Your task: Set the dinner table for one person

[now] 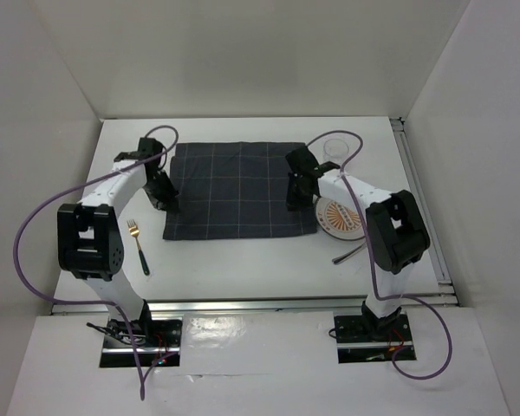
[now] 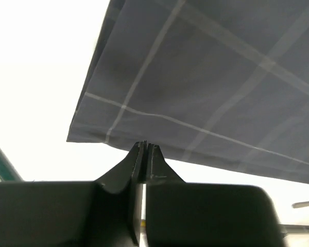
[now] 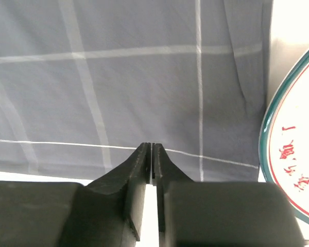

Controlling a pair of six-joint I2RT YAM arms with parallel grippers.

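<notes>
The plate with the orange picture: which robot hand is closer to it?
The right. The right gripper hangs at the placemat's right edge, just beside the plate. The left gripper is at the placemat's left edge, with the whole placemat between.

A: What does the worktop (image 1: 243, 260) look like?
B: Large, rectangular, plain matte white, far bigger than anything on it.
A: How does it lie?
B: Flat and level, walled in by white panels on the left, far and right sides. A metal rail borders its right and near edges.
</notes>
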